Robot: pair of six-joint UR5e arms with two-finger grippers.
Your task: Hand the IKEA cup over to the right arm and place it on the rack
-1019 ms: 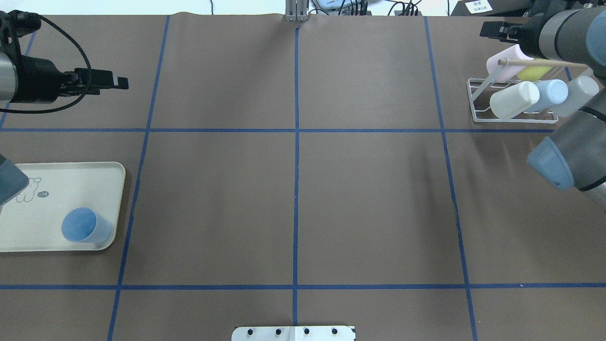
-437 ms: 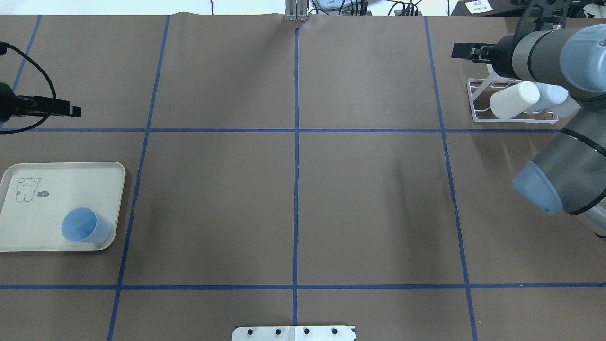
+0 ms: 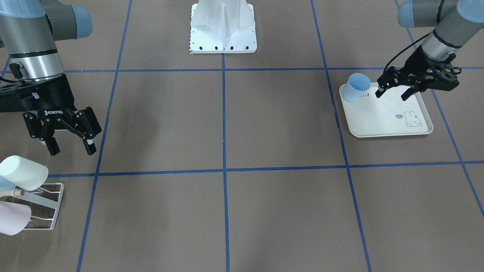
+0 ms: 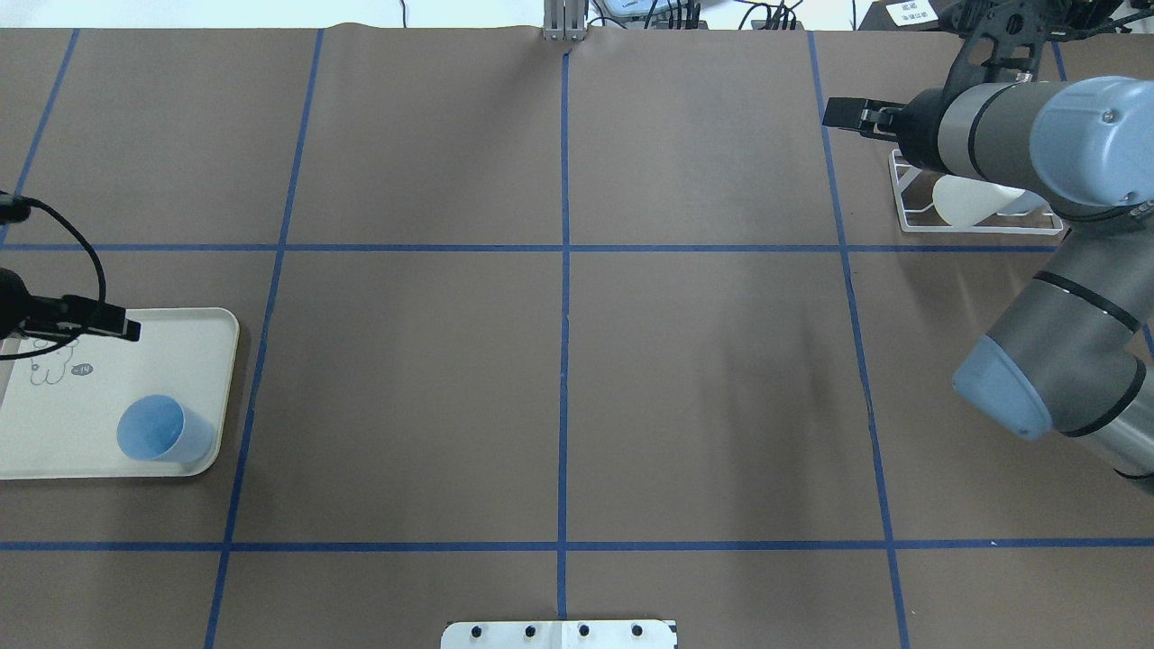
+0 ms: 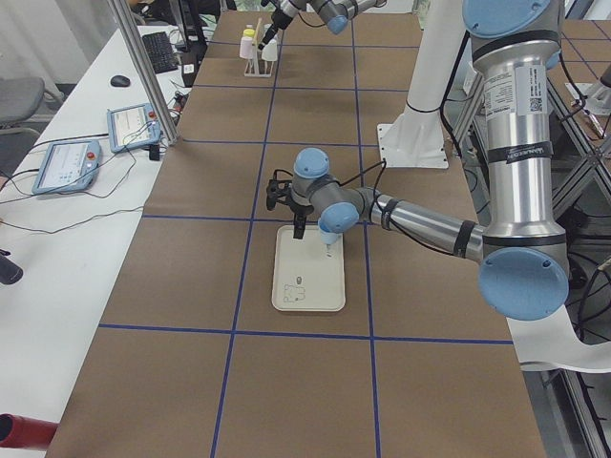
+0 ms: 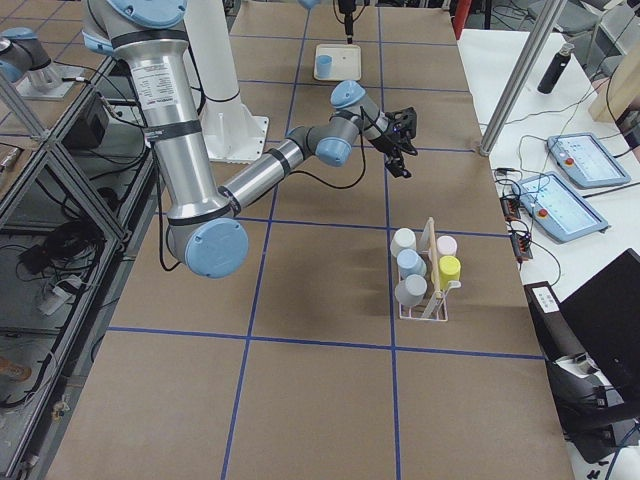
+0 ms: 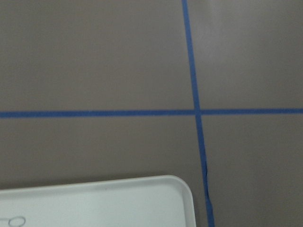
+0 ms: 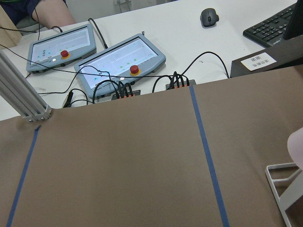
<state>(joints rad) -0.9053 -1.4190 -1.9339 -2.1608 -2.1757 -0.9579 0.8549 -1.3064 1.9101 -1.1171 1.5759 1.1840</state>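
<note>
The IKEA cup point(image 4: 162, 430) is light blue and stands mouth up in the near right corner of a cream tray point(image 4: 54, 442); it also shows in the front-facing view as the cup point(image 3: 357, 87). My left gripper point(image 3: 391, 95) hangs open and empty over the tray point(image 3: 378, 117), beside the cup and apart from it. From overhead the left gripper point(image 4: 124, 328) is at the tray's far edge. My right gripper point(image 3: 72, 150) is open and empty, just short of the white wire rack point(image 3: 41, 204). Overhead, my right arm covers much of the rack point(image 4: 911, 203).
Several cups sit on the rack point(image 6: 425, 300): white point(image 6: 403, 240), blue, grey, pink and yellow point(image 6: 449, 267). The robot's base plate point(image 3: 223, 41) lies at the middle of the near edge. Control panels point(image 8: 118, 61) and cables lie beyond the far edge, where a person's arm point(image 8: 47, 14) rests.
My left gripper has come nearer, from the far left square to the tray's far edge. My right gripper has swung leftward off the rack, and its arm now covers the racked cups.
</note>
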